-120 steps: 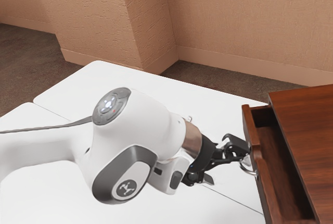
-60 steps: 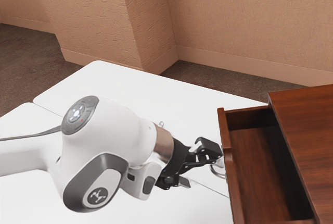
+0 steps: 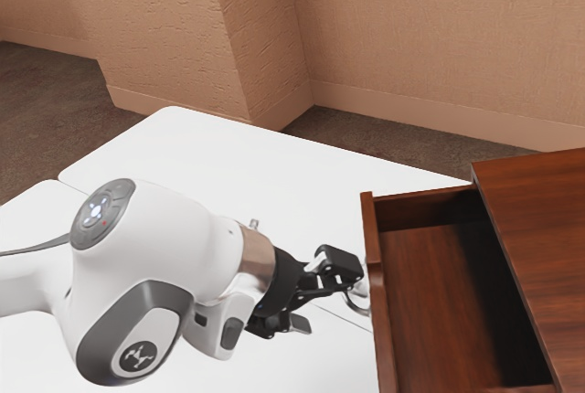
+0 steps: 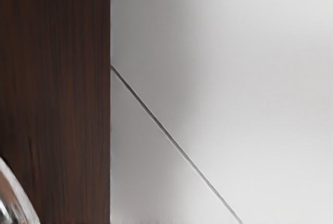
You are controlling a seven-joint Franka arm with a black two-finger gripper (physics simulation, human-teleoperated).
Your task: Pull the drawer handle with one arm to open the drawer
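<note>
So, the big white table takes up most of the scene, with a thin seam running across its top. The chunky white arm comes in from the exterior view's left, low over the table, and reaches toward the exterior view's right. Over on that side sits a dark wood cabinet. Its drawer is open, sticking well out of the cabinet toward the arm, so you can look right down into its wooden inside. The black jaws are just in front of the drawer's front panel. They're closed on the little silver ring handle that hangs off it, gripping it from both sides as far as I can make out. From the wrist view you get that front panel as a dark wood slab next to the white table, plus a blurry bit of the shiny handle right under the hand.
</note>
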